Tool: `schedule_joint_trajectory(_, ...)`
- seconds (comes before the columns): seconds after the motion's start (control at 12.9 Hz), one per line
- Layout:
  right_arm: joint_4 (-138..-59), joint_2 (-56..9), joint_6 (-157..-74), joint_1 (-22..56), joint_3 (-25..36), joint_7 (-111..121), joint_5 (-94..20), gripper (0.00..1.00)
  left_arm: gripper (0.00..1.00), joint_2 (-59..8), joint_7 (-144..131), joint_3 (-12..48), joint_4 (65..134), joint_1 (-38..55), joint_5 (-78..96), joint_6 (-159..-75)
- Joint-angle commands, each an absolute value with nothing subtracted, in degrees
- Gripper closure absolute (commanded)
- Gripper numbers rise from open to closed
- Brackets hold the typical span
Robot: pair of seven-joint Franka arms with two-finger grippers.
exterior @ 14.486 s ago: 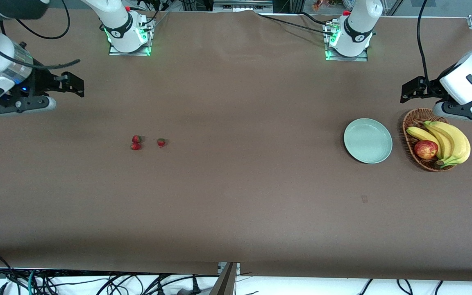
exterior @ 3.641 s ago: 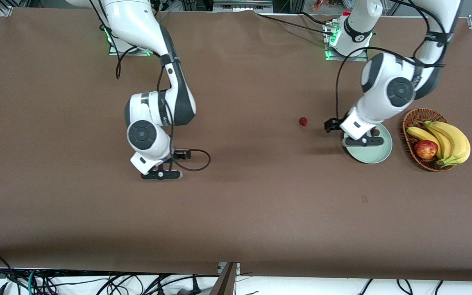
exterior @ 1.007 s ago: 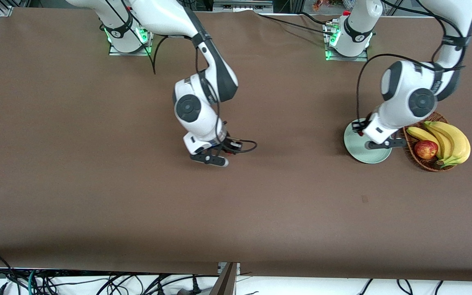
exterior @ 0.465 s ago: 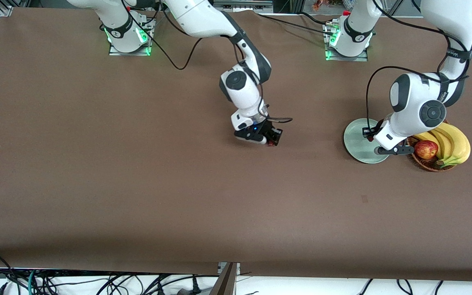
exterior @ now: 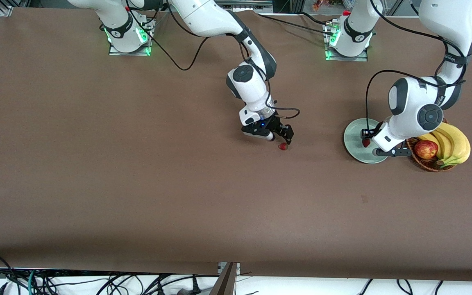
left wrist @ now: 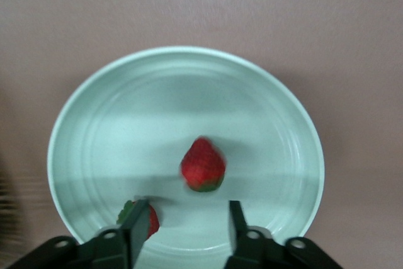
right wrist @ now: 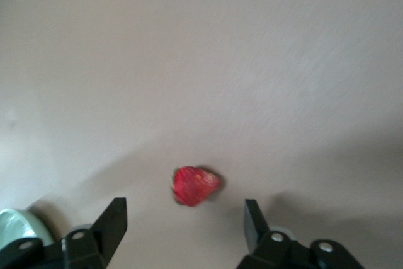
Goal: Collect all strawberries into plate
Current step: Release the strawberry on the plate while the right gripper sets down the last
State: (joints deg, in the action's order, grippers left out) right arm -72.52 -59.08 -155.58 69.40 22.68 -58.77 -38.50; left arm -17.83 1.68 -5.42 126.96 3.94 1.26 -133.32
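Observation:
The pale mint-green plate [exterior: 352, 141] lies near the left arm's end of the table. My left gripper [exterior: 368, 138] hangs open just over it. In the left wrist view the plate [left wrist: 157, 111] holds two strawberries: one [left wrist: 203, 165] near its middle and one [left wrist: 146, 220] partly hidden by a finger. The front view shows only one of them [exterior: 366, 142]. My right gripper [exterior: 287, 138] is open low over the table's middle. The third strawberry [exterior: 282, 146] lies on the brown table just below it, between the open fingers in the right wrist view [right wrist: 195, 185], apart from both.
A brown wicker basket [exterior: 424, 164] with bananas [exterior: 451, 141] and a red apple [exterior: 425, 149] stands right beside the plate, toward the left arm's end. The plate's edge [right wrist: 12, 223] shows in the right wrist view.
My right gripper carried a strawberry from the middle toward the plate and let it go onto the table. My left gripper stayed over the plate, where a strawberry now shows.

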Motion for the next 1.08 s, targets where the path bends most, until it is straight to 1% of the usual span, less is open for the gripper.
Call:
schedule_joint_trajectory(0.0, -72.5, -54.0, -139.4, 68.6, 28.6, -53.9, -38.9, 0.12, 0.00, -13.6, 3.2, -5.5, 125.8, 3.9, 2.5, -130.4)
schedule_joint_trajectory(0.15, -72.6, -49.9, -128.4, 66.4, 31.3, -46.0, -38.9, 0.09, 0.00, -10.4, -1.1, -4.3, 125.4, 4.4, 2.6, -128.7)
schedule_joint_trajectory(0.23, -72.8, -48.1, -123.7, 65.7, 33.2, -42.1, -38.8, 0.08, 0.00, -9.8, -5.1, -2.0, 125.3, 4.4, 2.6, -128.7)
schedule_joint_trajectory(0.31, -73.0, -46.6, -119.5, 65.7, 36.4, -38.9, -38.8, 0.03, 0.00, -9.9, -9.5, 0.8, 124.3, 4.5, 2.6, -128.6)
schedule_joint_trajectory(0.39, -73.3, -45.3, -114.8, 65.7, 39.7, -35.5, -38.8, 0.01, 0.00, -10.5, -14.5, 3.7, 123.0, 4.5, 2.6, -128.6)
schedule_joint_trajectory(0.54, -74.3, -42.2, -106.0, 65.7, 45.1, -27.4, -38.8, 0.01, 0.00, -13.6, -22.0, 9.2, 119.2, 4.7, 2.6, -128.7)
schedule_joint_trajectory(0.62, -74.9, -41.2, -103.0, 65.7, 47.5, -26.3, -38.8, 0.00, 0.00, -16.3, -26.8, 12.4, 116.8, 4.8, 2.4, -128.7)
schedule_joint_trajectory(0.77, -74.9, -40.7, -97.7, 65.7, 52.4, -25.8, -38.7, 0.00, 0.00, -20.9, -34.9, 16.8, 112.9, 6.1, 1.3, -129.1)
schedule_joint_trajectory(1.01, -74.9, -40.2, -93.4, 66.1, 54.9, -24.1, -36.3, 0.00, 0.00, -26.7, -44.9, 21.6, 107.9, 7.6, -4.5, -130.6)
